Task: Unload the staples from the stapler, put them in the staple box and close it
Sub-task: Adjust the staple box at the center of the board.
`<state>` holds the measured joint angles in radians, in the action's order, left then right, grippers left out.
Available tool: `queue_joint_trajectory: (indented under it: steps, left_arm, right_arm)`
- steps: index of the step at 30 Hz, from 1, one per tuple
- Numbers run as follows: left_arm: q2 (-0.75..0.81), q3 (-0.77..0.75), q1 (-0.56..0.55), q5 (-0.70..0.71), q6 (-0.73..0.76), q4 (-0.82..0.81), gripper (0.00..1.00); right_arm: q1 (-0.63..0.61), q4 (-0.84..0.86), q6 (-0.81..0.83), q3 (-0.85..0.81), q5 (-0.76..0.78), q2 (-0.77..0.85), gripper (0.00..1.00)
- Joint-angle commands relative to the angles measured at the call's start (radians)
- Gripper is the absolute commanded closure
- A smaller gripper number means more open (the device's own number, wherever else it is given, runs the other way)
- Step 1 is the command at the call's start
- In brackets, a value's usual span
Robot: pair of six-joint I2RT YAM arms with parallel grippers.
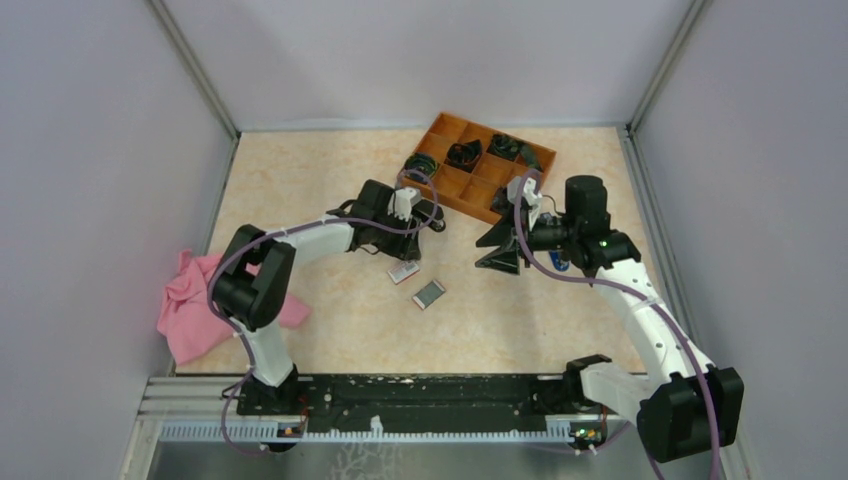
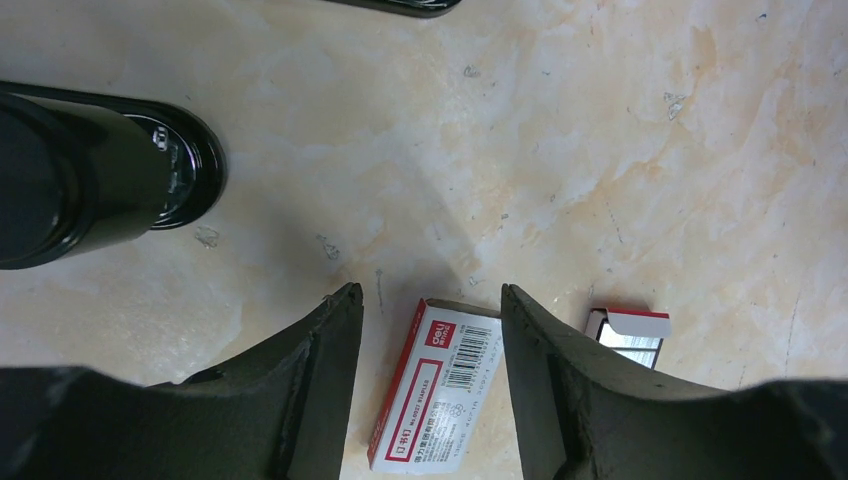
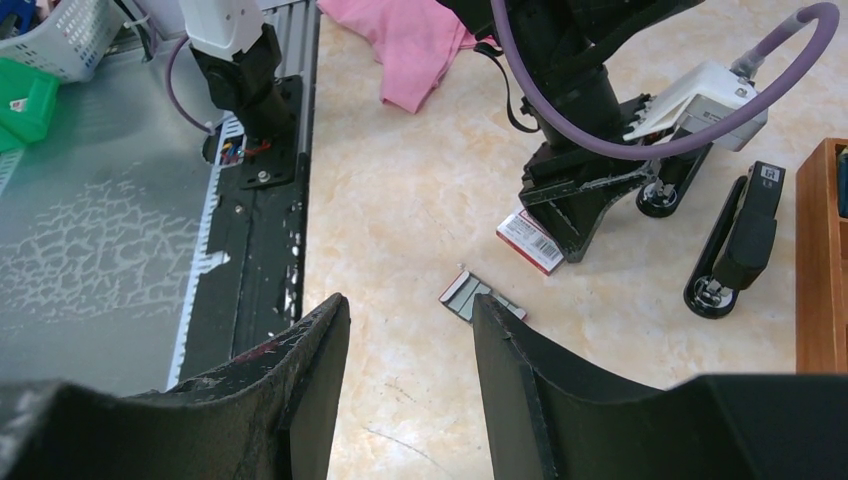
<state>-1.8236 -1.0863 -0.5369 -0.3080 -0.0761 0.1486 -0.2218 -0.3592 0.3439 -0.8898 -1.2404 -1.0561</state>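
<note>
Nearest the lens, the left gripper [image 2: 430, 295] is hanging low with its jaws spread, and the small white-and-red box [image 2: 435, 395] is lying on the table [image 2: 600, 150] between its fingers, not pinched. The right gripper [image 3: 410, 300] is also standing spread, on nothing. The staples [image 2: 630, 342] are showing as a silvery-grey block in an open sleeve just beside that box, while the black stapler [image 3: 745, 240] is lying apart, near the orange tray [image 3: 820, 260]. I am judging that closing now would grab or push the box, not the stapler, and could knock the staples loose. The box is carrying a red "deli" mark and a barcode; I am not managing to read the smaller print.
</note>
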Motion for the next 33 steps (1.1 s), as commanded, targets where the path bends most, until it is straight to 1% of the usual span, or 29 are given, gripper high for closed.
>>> queue_joint_trajectory:
  steps: [1,5,9,12,20,28,33]
  left_arm:
    - [-0.017,-0.04,-0.004,-0.036,0.017,0.027,0.41]
    - [-0.022,-0.034,-0.004,-0.063,0.015,0.032,0.44]
    - [-0.01,-0.014,-0.005,-0.11,0.019,0.028,0.52]
    - [-0.006,0.0,-0.005,-0.132,0.027,0.033,0.55]
    - [0.033,0.036,-0.007,-0.153,0.039,0.043,0.56]
    - [0.142,0.108,-0.021,-0.183,0.038,0.041,0.55]
    - [0.329,0.211,-0.069,-0.171,0.013,-0.052,0.54]
  right_arm:
    - [0.012,0.042,0.004,0.002,-0.029,0.012,0.51]
    - [0.014,0.043,0.001,0.002,-0.031,0.013,0.51]
    - [0.014,0.042,0.0,0.002,-0.032,0.014,0.51]
    - [0.015,0.044,0.001,0.003,-0.034,0.016,0.51]
    - [0.017,0.048,-0.005,0.005,-0.034,0.015,0.51]
    - [0.017,0.05,-0.003,0.007,-0.035,0.014,0.51]
    - [0.017,0.026,0.06,0.019,-0.052,0.018,0.5]
